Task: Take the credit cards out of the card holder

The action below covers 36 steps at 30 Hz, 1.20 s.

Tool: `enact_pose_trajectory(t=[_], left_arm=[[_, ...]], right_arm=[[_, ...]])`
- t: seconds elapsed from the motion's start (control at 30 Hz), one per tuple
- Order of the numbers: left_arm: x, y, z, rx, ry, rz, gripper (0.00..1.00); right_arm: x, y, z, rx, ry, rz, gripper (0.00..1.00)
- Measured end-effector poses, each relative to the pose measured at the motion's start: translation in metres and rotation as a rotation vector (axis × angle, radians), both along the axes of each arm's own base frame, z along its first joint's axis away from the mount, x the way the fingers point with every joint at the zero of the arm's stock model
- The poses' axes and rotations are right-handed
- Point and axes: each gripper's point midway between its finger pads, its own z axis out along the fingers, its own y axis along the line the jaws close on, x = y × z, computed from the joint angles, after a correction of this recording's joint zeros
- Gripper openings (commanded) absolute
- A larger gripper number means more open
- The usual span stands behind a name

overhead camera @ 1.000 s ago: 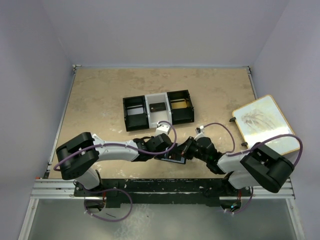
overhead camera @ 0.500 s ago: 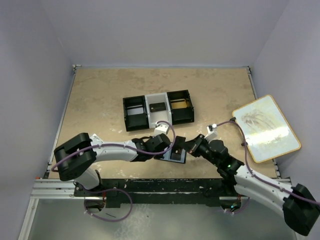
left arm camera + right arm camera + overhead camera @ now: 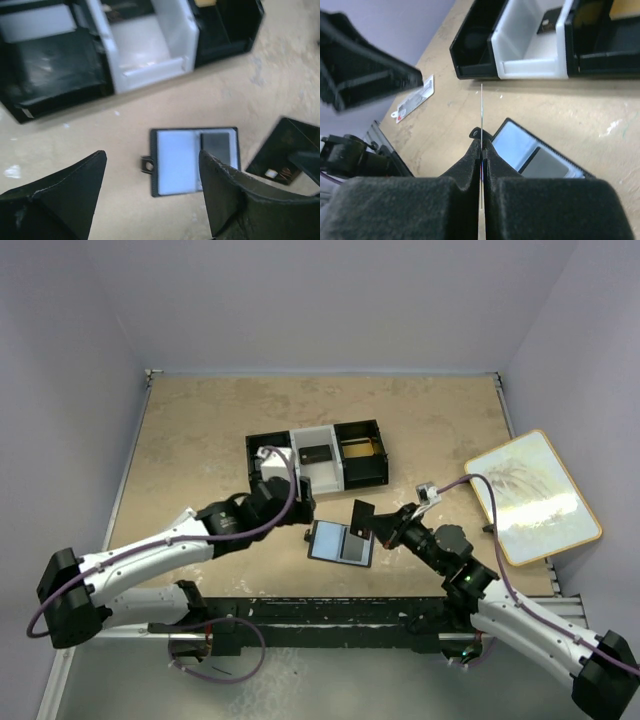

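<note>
Card holder (image 3: 341,542): open and flat on the tabletop (image 3: 200,440); one dark card (image 3: 217,144) in the sleeve nearer the right arm, the other sleeve pale and seemingly bare.
Freed card (image 3: 362,514): dark, lifted just beside the card holder, clear of its sleeves.
Right fingers (image 3: 469,167): clenched on that card's edge.
Left fingers (image 3: 222,185): released, spread wide above the card holder, grasping nothing.
Tray (image 3: 362,480): beyond the card holder; small dark piece (image 3: 316,453) in the white middle compartment, gold piece (image 3: 362,447) in the next.
Progress: partway by the look of it; one card out, at least one left to draw.

Looks like a robotics lab cell: plain lavender walls (image 3: 300,300) boxing in a tan tabletop (image 3: 200,430), with a metal rail (image 3: 110,620) along its near edge.
</note>
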Motion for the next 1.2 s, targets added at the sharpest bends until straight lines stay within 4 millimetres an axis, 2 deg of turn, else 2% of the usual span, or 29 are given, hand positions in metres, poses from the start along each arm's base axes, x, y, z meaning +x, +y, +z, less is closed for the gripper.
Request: enact_pose_trajectory(t=[0.17,0.23,0.37,0.57,0.67,0.8,0.97,1.1,1.2], left_arm=[[0.037,0.06,0.022,0.035,-0.014,0.162,0.74],[0.042,0.074,0.031,0.057,-0.017,0.189,0.74],[0.043,0.099,0.042,0.126,-0.034,0.225,0.74],[0.031,0.152,0.064,0.178,-0.136,0.345,0.75],[0.025,0.169,0.063,0.207,-0.161,0.391,0.75],[0.028,0.173,0.056,0.249,-0.149,0.41,0.75],[0.032,0.177,0.041,0.335,-0.115,0.431,0.75],[0.033,0.177,0.04,0.34,-0.115,0.425,0.76],[0.032,0.177,0.04,0.341,-0.113,0.419,0.76]], right_arm=[[0.003,0.008,0.015,-0.111,-0.16,0.078,0.0],[0.005,0.014,0.021,-0.151,-0.224,0.115,0.0],[0.007,0.025,0.027,-0.24,-0.322,0.193,0.0],[0.014,0.035,0.034,-0.352,-0.444,0.266,0.0],[0.026,0.043,0.042,-0.419,-0.499,0.28,0.0],[0.054,0.055,0.049,-0.512,-0.513,0.266,0.0],[0.087,0.07,0.036,-0.629,-0.501,0.266,0.0],[0.119,0.083,0.033,-0.705,-0.492,0.284,0.0],[0.14,0.086,0.032,-0.727,-0.495,0.29,0.0]])
